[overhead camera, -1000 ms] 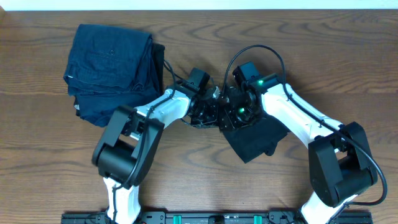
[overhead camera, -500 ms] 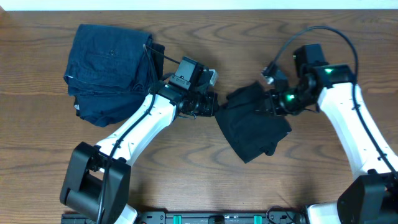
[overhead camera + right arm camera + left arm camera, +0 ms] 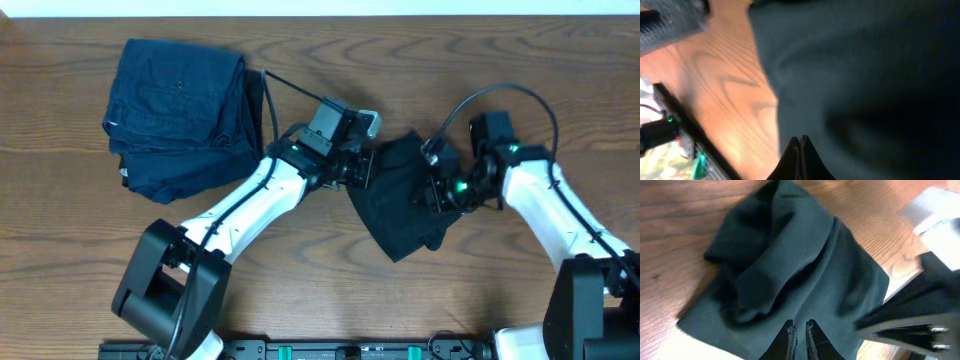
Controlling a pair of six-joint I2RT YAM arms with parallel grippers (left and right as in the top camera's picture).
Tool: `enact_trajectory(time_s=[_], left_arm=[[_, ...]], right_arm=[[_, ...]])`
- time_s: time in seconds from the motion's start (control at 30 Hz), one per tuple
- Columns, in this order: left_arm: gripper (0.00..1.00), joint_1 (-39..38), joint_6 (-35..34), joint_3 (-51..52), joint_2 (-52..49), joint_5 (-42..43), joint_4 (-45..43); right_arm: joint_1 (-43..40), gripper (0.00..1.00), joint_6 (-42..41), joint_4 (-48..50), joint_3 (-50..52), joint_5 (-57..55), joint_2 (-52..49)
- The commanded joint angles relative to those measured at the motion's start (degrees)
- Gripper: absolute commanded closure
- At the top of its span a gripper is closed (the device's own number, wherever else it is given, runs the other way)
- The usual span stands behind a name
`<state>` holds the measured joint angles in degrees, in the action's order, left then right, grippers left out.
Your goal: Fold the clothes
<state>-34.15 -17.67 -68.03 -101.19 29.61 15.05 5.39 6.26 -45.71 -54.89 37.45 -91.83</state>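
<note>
Right fingers just snapped together at T-shirt edge; left fingers near-closed over it. Grip unconfirmed. T-shirt lies bunched on table; fold not begun.

— What was the black T-shirt made of?
— Soft cloth, a fine knit. It looked matt all over, took no shine, and creased into rounded folds.
— And under the T-shirt?
— The table was brown wood grain, smooth, with a faint satin sheen all round the T-shirt.
— Your fingers?
— My left gripper and my right gripper, both close over the T-shirt, had dark matt fingers, plastic by the look. My arm shells either side of the T-shirt were smooth, glossy white plastic with black joints.
— The dark blue stack, well apart from the T-shirt?
— Heavier cloth, denim-like, coarser in weave, and matt too.
</note>
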Motion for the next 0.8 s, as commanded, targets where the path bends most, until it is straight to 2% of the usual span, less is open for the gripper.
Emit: enact_trajectory(time_s=[0.0,0.1,0.23,0.47,0.63,0.77], left_arm=[[0.89,0.04,-1.25,0.00,-2.60,-0.09,-1.49],[0.89,0.04,-2.62,0.00,-5.49,-0.07,-3.69],[0.90,0.07,-2.51,0.00,-10.71,-0.90,-6.82],[0.94,1.75,-2.51,0.00,-17.22,-15.23,-9.33],[0.94,2.10,-1.25,-0.09,-16.48,-15.26,-11.19],[0.94,2.10,-0.81,-0.96,-11.54,-15.26,-10.38]], right_arm=[[-0.11,0.99,0.63,4.83,5.33,1.55,-0.02],[-0.11,0.99,0.15,9.79,10.25,1.51,-0.04],[-0.13,0.99,-5.11,16.35,15.72,-2.89,-0.07],[-0.13,0.99,-6.73,14.27,18.27,-11.39,-0.07],[-0.11,0.99,-7.06,14.36,18.75,-11.34,-0.04],[-0.15,0.99,-6.97,15.08,18.36,-6.69,0.02]])
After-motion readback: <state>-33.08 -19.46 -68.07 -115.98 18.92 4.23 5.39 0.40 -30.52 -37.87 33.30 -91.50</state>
